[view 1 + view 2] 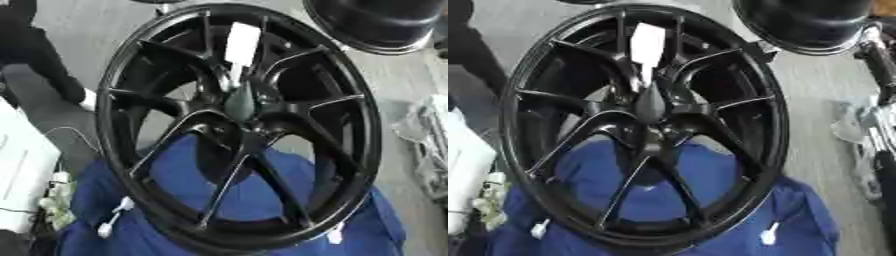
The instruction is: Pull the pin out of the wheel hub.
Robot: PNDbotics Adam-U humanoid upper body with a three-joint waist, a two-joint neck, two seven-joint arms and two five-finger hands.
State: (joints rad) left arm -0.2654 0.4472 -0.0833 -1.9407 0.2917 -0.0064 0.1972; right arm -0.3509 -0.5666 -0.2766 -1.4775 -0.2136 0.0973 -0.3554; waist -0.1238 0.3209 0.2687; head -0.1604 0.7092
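A large black multi-spoke wheel [238,125] stands tilted on a blue cloth [262,195] and fills most of both views. At its hub sits the pin, a grey tapered body [240,101] pointing out of the centre. A thin stem runs up from it to a flat white piece [242,42] lying over the upper spokes. No hand shows in either view. Along the right edge of the right eye view runs a black and silver arm part [877,60], apart from the wheel.
A second black round part [376,22] lies at the top right, close to the wheel's rim. Crumpled clear plastic [429,127] sits at the right. A white box [17,170] and cables are at the left. Small white tags [114,220] lie on the cloth.
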